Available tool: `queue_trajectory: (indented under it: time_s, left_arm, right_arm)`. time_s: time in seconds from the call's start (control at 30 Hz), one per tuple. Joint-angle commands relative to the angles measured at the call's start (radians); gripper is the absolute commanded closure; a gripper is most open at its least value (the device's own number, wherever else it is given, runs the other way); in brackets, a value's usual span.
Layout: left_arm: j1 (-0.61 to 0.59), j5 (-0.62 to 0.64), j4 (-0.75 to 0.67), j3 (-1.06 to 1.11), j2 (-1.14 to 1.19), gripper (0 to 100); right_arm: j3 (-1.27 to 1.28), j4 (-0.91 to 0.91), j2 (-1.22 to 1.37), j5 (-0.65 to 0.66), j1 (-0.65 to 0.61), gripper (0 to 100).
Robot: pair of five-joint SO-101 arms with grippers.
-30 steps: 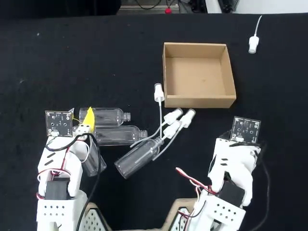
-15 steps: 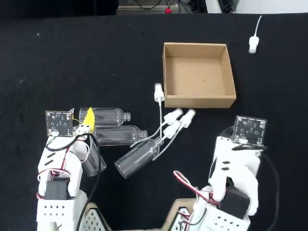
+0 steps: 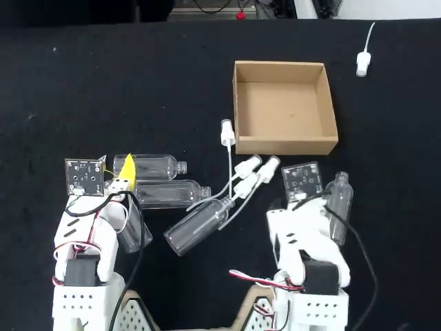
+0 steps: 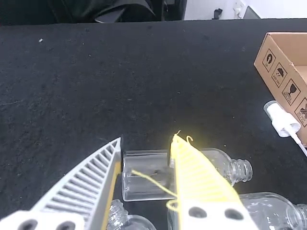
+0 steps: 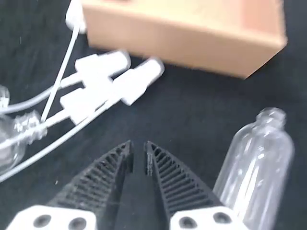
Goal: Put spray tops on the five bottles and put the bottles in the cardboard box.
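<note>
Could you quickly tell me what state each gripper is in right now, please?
Left gripper: open, over a bottle, holding nothing.
Right gripper: shut, empty.

On my feed the counter [image 3: 138,83] is plain black cloth. The cardboard box [image 3: 286,146] is tan brown, and I see small black printed symbols on its side. The bottles [image 3: 155,166] are clear and colourless. The spray tops [image 3: 249,176] and their thin tubes are white. The left gripper [image 4: 146,139] has one yellow ribbed jaw and one pale grey ribbed jaw edged in yellow, with a yellow thread [image 4: 153,178] across it. The right gripper [image 5: 138,143] has black ribbed jaws. The left arm [image 3: 86,238] and right arm [image 3: 303,234] are white, with red and black wires [image 3: 262,278].
</note>
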Motion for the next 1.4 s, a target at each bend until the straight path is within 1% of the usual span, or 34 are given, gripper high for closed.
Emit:
queue_trajectory:
  time_s: [0.0,0.17,0.27,0.37,0.47,0.6,0.8,0.97,1.03,1.37]
  left_arm:
    - [-0.002,0.002,-0.002,0.024,-0.002,83]
    - [-0.025,0.003,0.017,0.024,0.003,84]
    - [-0.104,0.003,0.081,0.024,0.000,84]
    - [-0.174,0.003,0.170,0.024,0.000,84]
    - [-0.243,0.005,0.293,0.024,0.000,84]
    - [-0.309,0.005,0.414,0.024,0.000,84]
    - [-0.321,0.003,0.499,0.024,-0.002,84]
    - [-0.317,0.009,0.697,0.022,-0.003,84]
    - [-0.320,0.009,0.674,0.022,-0.002,84]
    - [-0.318,0.009,0.689,0.022,-0.006,84]
  right_arm:
    - [0.045,-0.002,-0.096,-0.002,-0.015,97.3]
    - [0.104,0.006,-0.094,-0.002,-0.015,97.5]
    - [0.104,0.006,-0.094,-0.002,-0.015,97.6]
    - [0.104,0.008,-0.093,-0.002,-0.020,97.6]
    - [0.104,0.008,-0.094,-0.002,-0.018,97.6]
    - [0.104,0.008,-0.094,-0.002,-0.017,97.6]
    - [0.104,0.008,-0.094,-0.002,-0.017,97.6]
    - [0.104,0.008,-0.094,-0.002,-0.017,97.6]
    - [0.104,0.008,-0.094,-0.002,-0.017,97.6]
    - [0.104,0.008,-0.094,-0.002,-0.017,97.6]
